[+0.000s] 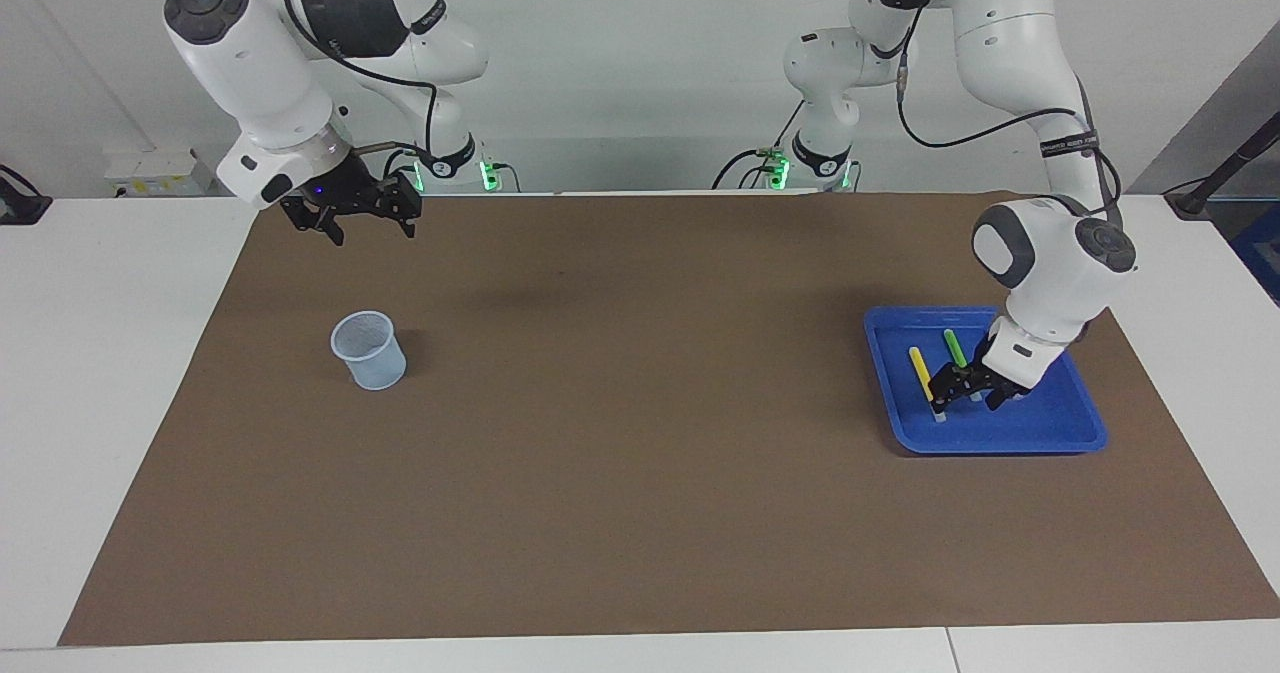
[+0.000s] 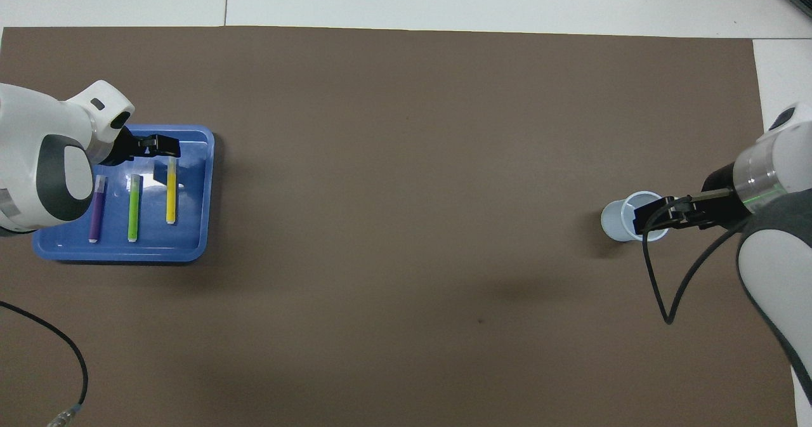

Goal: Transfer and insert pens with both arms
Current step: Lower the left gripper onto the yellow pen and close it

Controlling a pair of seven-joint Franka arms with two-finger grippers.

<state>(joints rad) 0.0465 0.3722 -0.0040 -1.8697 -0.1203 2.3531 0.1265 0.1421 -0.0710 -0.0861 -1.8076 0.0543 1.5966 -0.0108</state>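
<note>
Three pens lie side by side in the blue tray at the left arm's end of the desk: the yellow pen, the lime green pen and the purple pen. None has left the tray, and the pale cup at the right arm's end holds nothing that shows, so by my judgement the task is at its very start, with all three transfers and insertions left to do.

The left end effector is down low inside the tray, its fingers spread wide and gripping nothing. In the facing view it sits at the capped ends of the yellow and green pens, with the yellow pen just beside one fingertip and the green pen's body running up from under it toward the robots; the purple pen is hidden by the wrist there. I cannot tell whether a fingertip already touches a pen. It looks set for a first pick, most likely of the yellow pen.

The right end effector hangs high in the air, also fully open and empty. The cup stands on the brown mat below it and well apart from it. From above the same end effector overlaps the cup's rim, but the facing view shows it far above. That arm waits.
</note>
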